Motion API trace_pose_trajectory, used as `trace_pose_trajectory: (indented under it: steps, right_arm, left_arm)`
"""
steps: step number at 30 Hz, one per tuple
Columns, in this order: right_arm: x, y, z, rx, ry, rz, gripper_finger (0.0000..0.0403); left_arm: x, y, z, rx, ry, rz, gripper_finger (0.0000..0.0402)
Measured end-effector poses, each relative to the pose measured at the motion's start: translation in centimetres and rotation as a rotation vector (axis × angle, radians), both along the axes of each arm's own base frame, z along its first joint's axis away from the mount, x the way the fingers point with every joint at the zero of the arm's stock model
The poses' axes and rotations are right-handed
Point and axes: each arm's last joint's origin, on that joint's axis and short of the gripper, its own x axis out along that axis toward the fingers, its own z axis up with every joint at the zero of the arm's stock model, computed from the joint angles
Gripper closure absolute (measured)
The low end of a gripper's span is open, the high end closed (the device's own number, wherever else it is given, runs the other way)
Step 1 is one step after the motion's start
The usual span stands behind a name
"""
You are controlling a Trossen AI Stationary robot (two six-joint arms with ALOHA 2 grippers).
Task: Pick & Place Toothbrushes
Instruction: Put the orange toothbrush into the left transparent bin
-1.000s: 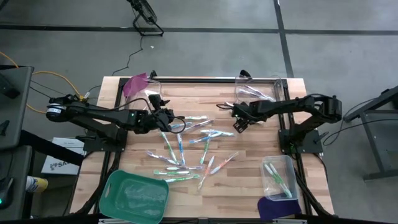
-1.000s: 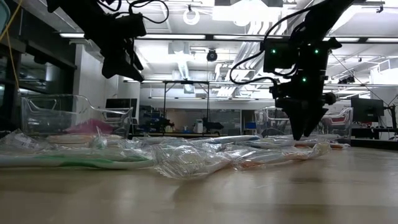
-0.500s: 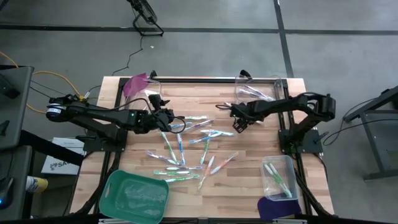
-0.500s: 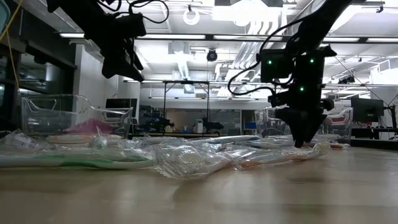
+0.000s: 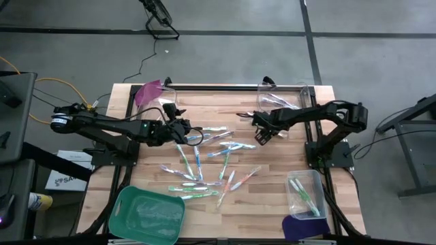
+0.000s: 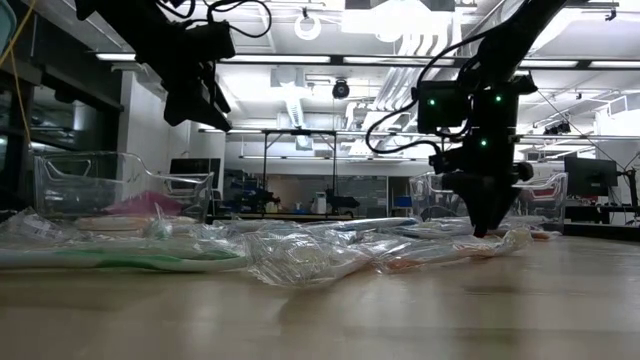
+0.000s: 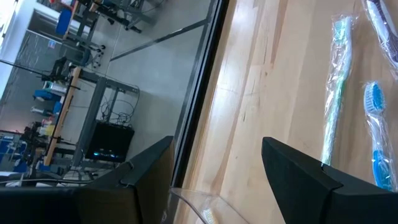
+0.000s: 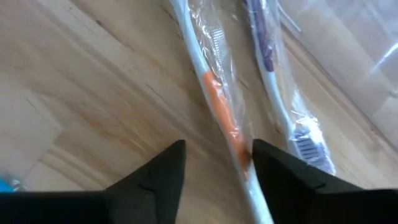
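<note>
Right gripper (image 8: 214,165) has dropped onto the orange toothbrush (image 8: 217,102) beside the far clear bin (image 5: 286,99), fingers apart, probably not gripping yet (left gripper (image 7: 217,168) parked, also apart)

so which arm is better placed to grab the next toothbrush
The right. Its gripper is low over the table, fingers open beside an orange-handled toothbrush. The left gripper is open too, but sits higher with no toothbrush between its fingers.
</note>
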Motion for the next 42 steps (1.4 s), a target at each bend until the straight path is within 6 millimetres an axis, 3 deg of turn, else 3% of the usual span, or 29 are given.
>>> trace_pose_trajectory:
  steps: [7, 14, 26, 42]
  right_arm:
    - [0.0, 0.1, 0.0, 0.025, 0.001, 0.050, 0.0327]
    - [0.1, 0.4, -0.1, 0.047, 0.006, 0.141, 0.0386]
    - [0.5, 2.5, 0.9, 0.062, -0.030, 0.278, 0.0387]
    - [1.3, 5.7, 5.3, -0.071, -0.301, 0.497, 0.0387]
  left_arm:
    - [0.0, 0.0, 0.0, 0.000, 0.000, 0.000, 0.0167]
    - [0.0, 0.0, 0.0, 0.000, 0.000, 0.000, 0.0167]
    - [0.0, 0.0, 0.0, 0.000, 0.000, 0.000, 0.0167]
    - [0.0, 0.0, 0.0, -0.001, -0.002, 0.000, 0.0167]
